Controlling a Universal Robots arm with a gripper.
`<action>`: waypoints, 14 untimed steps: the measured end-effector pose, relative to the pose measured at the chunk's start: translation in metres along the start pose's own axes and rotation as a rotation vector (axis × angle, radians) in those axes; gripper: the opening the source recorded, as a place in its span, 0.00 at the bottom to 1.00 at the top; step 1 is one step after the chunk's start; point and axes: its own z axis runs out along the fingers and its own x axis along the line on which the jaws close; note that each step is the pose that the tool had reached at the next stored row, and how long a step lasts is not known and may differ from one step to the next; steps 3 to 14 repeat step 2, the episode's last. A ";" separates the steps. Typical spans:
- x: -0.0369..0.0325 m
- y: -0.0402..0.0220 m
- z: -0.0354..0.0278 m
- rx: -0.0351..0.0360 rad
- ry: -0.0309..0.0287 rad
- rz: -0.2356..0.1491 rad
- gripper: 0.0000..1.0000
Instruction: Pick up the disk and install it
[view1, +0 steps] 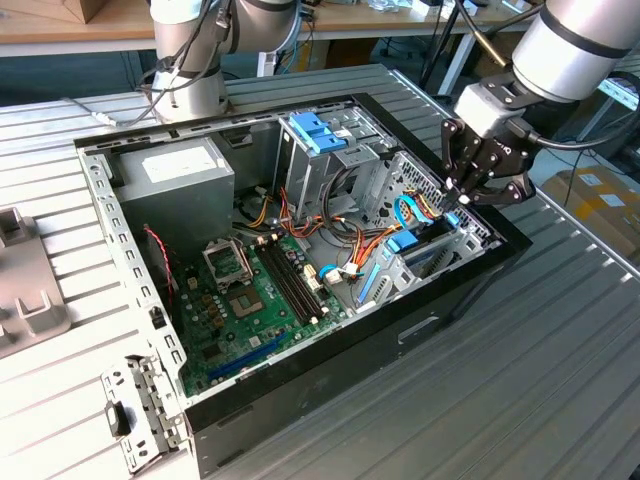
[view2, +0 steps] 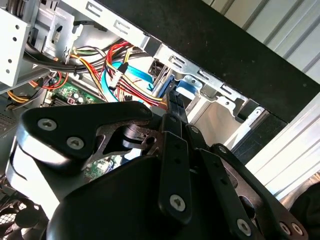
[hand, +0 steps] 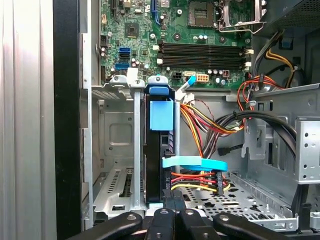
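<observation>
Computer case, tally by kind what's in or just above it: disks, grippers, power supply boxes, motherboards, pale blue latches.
disk: 1
gripper: 1
power supply box: 1
motherboard: 1
pale blue latch: 1
Total: 5

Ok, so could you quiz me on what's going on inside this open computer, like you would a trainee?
1. True or false: the disk lies flat on the motherboard.
2. The tool is nearest to: A) the power-supply box, B) the disk, C) the processor socket.
3. Fill in: the disk's side rails are ___ plastic.
Key: 1 false, it stands on edge in the drive cage. 2 B. 3 blue.
</observation>
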 end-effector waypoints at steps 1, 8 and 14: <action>0.0000 0.0000 0.0000 0.0000 0.0000 0.000 0.11; 0.0000 0.0000 0.0000 0.0000 0.0000 0.000 0.11; 0.0000 0.0000 0.0000 0.0000 0.0000 0.000 0.11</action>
